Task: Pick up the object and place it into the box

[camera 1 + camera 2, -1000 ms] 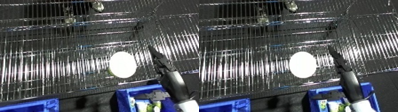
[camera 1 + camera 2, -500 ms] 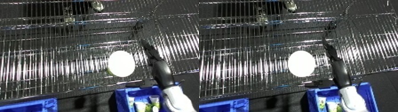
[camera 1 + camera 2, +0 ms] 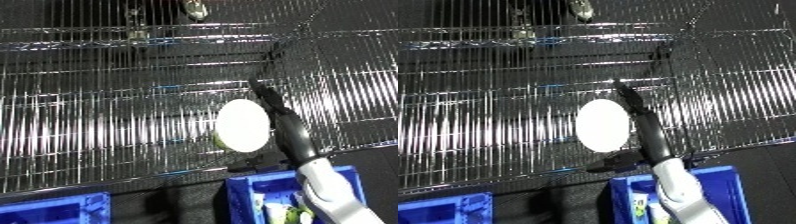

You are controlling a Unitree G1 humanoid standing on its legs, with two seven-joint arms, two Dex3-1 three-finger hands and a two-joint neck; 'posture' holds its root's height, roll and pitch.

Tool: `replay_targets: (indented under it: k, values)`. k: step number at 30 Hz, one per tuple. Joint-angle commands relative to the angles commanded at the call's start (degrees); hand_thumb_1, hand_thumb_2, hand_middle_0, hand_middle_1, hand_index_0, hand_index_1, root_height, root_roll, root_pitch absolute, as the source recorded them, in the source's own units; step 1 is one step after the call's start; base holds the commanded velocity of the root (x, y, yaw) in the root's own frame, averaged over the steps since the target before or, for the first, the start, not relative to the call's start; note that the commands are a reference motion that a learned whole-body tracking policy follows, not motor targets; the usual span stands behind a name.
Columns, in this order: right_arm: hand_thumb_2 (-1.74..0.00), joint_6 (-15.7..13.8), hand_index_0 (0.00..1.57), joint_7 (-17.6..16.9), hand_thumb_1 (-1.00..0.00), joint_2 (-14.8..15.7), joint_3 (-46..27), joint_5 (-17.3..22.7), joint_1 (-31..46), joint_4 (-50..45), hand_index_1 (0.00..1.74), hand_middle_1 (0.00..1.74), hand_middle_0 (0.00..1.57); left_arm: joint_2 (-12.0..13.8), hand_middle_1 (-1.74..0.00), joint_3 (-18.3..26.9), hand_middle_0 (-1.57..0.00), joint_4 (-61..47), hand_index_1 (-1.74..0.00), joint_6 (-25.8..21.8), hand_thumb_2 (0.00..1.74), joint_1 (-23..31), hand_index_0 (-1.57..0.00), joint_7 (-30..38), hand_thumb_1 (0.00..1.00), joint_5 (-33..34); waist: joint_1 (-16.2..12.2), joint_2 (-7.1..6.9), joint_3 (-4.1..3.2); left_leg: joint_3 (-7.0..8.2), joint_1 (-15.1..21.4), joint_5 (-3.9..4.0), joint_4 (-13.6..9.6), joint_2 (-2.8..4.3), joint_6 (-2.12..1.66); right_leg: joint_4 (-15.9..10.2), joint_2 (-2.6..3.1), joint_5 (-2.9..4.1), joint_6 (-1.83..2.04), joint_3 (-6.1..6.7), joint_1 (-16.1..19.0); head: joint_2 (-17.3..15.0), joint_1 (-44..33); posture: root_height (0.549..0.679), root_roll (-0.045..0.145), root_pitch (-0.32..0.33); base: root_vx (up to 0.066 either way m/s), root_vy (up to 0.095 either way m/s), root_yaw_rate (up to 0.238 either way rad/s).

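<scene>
Now reaching: right hand (image 3: 282, 120), fingers straight and open, beside the white object (image 3: 242, 124); next, close round it, carry to blue bin (image 3: 266, 186)

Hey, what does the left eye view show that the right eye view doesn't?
Only the left eye view: a yellow-green edge at the white object's lower left, and more pale items inside the blue bin. Only the right eye view: more of the wire shelf left of the object. Both: the right hand, fingers straight, against the object's right side, and a second blue bin lower left.
</scene>
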Motion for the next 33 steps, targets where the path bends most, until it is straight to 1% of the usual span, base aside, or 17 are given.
replay_targets:
  k: [6, 8, 10, 12, 16, 18, 21, 25, 29, 33]
  values:
    - [-0.96, 0.8, 0.86, 0.7, -0.55, 0.9, 0.7, -0.4, -0.4, -0.2, 0.96, 0.96, 0.86, -0.3, 0.0, -0.3, 0.0, -0.7, 0.0, 0.1, 0.0, 0.2, 0.0, 0.3, 0.0, 0.2, 0.1, 0.28, 0.0, 0.02, 0.2, 0.13, -0.2, -0.14, -0.08, 0.1, -0.11, -0.07, -0.09, 0.07, 0.1, 0.5, 0.5, 0.648, 0.072, 0.118, 0.011, 0.002, 0.021]
    - [-1.13, 0.8, 1.02, 0.7, -0.65, 0.9, 0.7, -0.3, -0.1, -0.3, 1.13, 1.13, 1.02, -0.3, 0.0, -0.1, 0.0, -0.8, 0.0, 0.2, 0.0, 0.3, 0.0, 0.3, 0.0, 0.3, 0.0, 0.3, 0.0, 0.02, 0.2, 0.01, 0.0, -0.14, -0.07, 0.3, -0.12, -0.2, -0.16, 0.13, 0.1, 1.9, 0.5, 0.648, 0.072, 0.117, 0.018, -0.001, -0.001]
    - [-1.3, 0.8, 1.18, 0.4, -0.75, 0.7, 0.5, -0.1, 0.4, -0.5, 1.3, 1.3, 1.18, -0.3, 0.0, 0.0, 0.0, -0.9, 0.0, 0.3, 0.0, 0.4, 0.0, 0.3, 0.0, 0.3, -0.1, 0.26, 0.0, 0.1, 0.3, -0.14, 0.1, -0.15, -0.03, 0.5, -0.1, -0.34, -0.21, 0.24, 0.1, 2.6, 0.3, 0.648, 0.073, 0.116, 0.017, 0.0, -0.022]
    - [-1.48, 0.5, 1.33, 0.0, -0.85, 0.4, 0.3, 0.2, 1.0, -0.9, 1.48, 1.48, 1.33, -0.3, 0.0, 0.2, 0.0, -1.0, 0.0, 0.3, 0.0, 0.5, 0.0, 0.4, 0.0, 0.1, -0.4, 0.17, 0.0, 0.27, 0.4, -0.14, 0.0, -0.11, -0.01, 0.3, 0.05, -0.35, -0.19, 0.42, 0.1, 3.1, -0.2, 0.648, 0.073, 0.117, 0.002, 0.002, -0.066]
    - [-1.48, -0.9, 1.33, -1.0, -0.85, -0.2, -0.7, 0.7, 2.7, -2.4, 1.48, 1.48, 1.33, -0.5, 0.0, 0.5, 0.0, -1.0, 0.0, 0.0, 0.0, 0.9, 0.0, 0.8, 0.0, 0.0, -1.0, -0.13, 0.0, 0.62, 0.5, -0.05, -0.1, 0.25, -0.11, 0.0, 0.32, -0.18, -0.09, 0.65, 0.1, 4.2, -1.1, 0.648, 0.072, 0.12, -0.014, -0.003, -0.091]
    - [-1.48, -2.0, 1.33, -1.6, -0.85, -0.6, -1.7, 0.5, 3.8, -3.7, 1.48, 1.48, 1.33, -0.6, 0.0, 0.7, 0.0, -0.9, 0.0, -0.3, 0.0, 1.1, 0.0, 1.0, 0.0, 0.1, -1.4, -0.32, 0.0, 0.78, 0.6, -0.11, -0.1, 0.43, -0.12, -0.1, 0.45, -0.14, -0.06, 0.79, 0.1, 4.7, -2.1, 0.648, 0.071, 0.12, -0.019, -0.007, -0.105]
    - [-1.48, -3.9, 1.33, -2.7, -0.85, -1.5, -3.7, -0.4, 5.8, -7.5, 1.48, 1.48, 1.33, -0.9, 0.0, 1.3, 0.0, -0.5, 0.0, -0.8, 0.0, 1.4, 0.0, 1.3, 0.0, 0.0, -2.3, -0.76, 0.0, 1.13, 0.8, -0.24, -0.2, 0.73, -0.18, -0.4, 0.79, -0.11, 0.01, 1.12, 0.1, 5.3, -3.8, 0.648, 0.069, 0.121, -0.021, -0.004, -0.14]
    - [-1.48, -6.2, 1.33, -6.0, -0.85, -2.6, -7.7, -3.8, 10.9, -16.3, 1.48, 1.48, 1.33, -1.2, 0.0, 2.9, 0.0, 0.0, 0.0, -1.4, 0.0, 2.1, 0.0, 1.9, 0.0, -0.1, -4.2, -1.61, 0.0, 1.9, 1.1, -0.49, -0.2, 1.27, -0.24, -0.7, 1.44, 0.0, 0.2, 1.87, 0.1, 6.3, -6.7, 0.649, 0.067, 0.123, -0.021, 0.01, -0.181]
    - [-1.48, -8.6, 1.33, -9.9, -0.85, -3.6, -12.6, -8.1, 18.4, -25.1, 1.48, 1.48, 1.33, -1.7, 0.0, 5.0, 0.0, 0.3, 0.0, -1.7, 0.0, 2.6, 0.0, 2.6, 0.0, -0.3, -6.5, -2.56, 0.0, 2.95, 1.6, -0.81, -0.1, 1.91, -0.13, -1.2, 2.15, 0.28, 0.46, 2.84, 0.2, 7.3, -9.6, 0.649, 0.064, 0.125, -0.025, 0.015, -0.21]
    - [-1.48, -10.5, 1.33, -13.5, -0.85, -4.8, -17.0, -11.3, 26.3, -31.0, 1.48, 1.48, 1.33, -1.9, 0.0, 6.9, 0.0, 0.4, 0.0, -2.0, 0.0, 3.1, 0.0, 3.3, 0.0, -0.4, -8.8, -3.51, 0.0, 3.99, 2.3, -1.28, 0.0, 2.57, -0.06, -1.8, 2.77, 0.65, 0.75, 3.79, 0.6, 8.5, -11.4, 0.65, 0.059, 0.124, -0.027, 0.0, -0.22]
